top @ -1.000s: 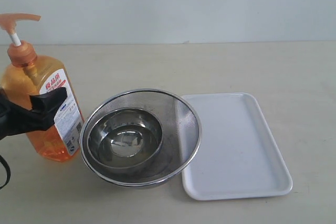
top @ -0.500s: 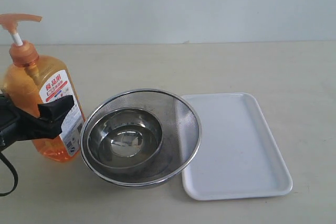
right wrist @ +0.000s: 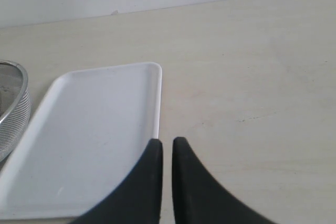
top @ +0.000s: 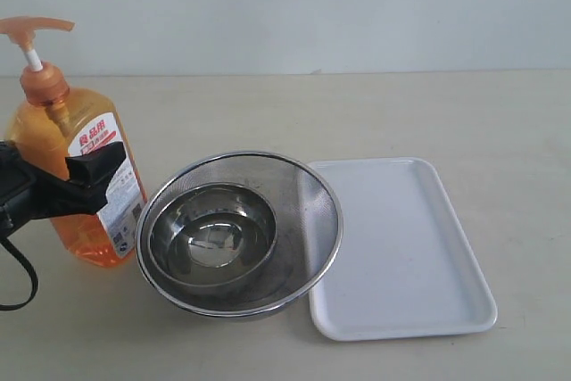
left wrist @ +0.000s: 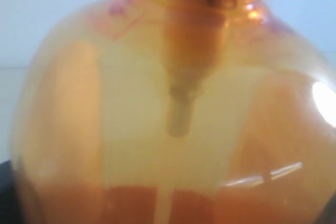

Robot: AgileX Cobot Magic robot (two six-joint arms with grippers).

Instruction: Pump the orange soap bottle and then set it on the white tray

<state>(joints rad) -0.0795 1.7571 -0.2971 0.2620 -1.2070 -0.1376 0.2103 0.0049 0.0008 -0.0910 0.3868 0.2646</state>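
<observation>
The orange soap bottle (top: 43, 136) stands tall at the far left of the table, its pump head raised on the white stem. My left gripper (top: 89, 171) is shut on its body at label height; one black finger (top: 96, 167) crosses the front and the other is hidden behind the bottle. In the left wrist view the orange soap bottle (left wrist: 173, 103) fills the frame, blurred and very close. The white tray (top: 401, 247) lies bare at the right. My right gripper (right wrist: 167, 142) is shut with nothing in it, hovering by the long edge of the white tray (right wrist: 100, 129).
A steel mesh strainer bowl (top: 308, 198) with a smaller steel bowl (top: 210, 238) inside it sits between bottle and tray, touching the tray's left edge. The strainer's rim (right wrist: 10, 103) shows in the right wrist view. Bare table lies behind and right of the tray.
The bottle and my left gripper have shifted slightly up and to the right together. The right gripper, bowls and tray have not moved.
</observation>
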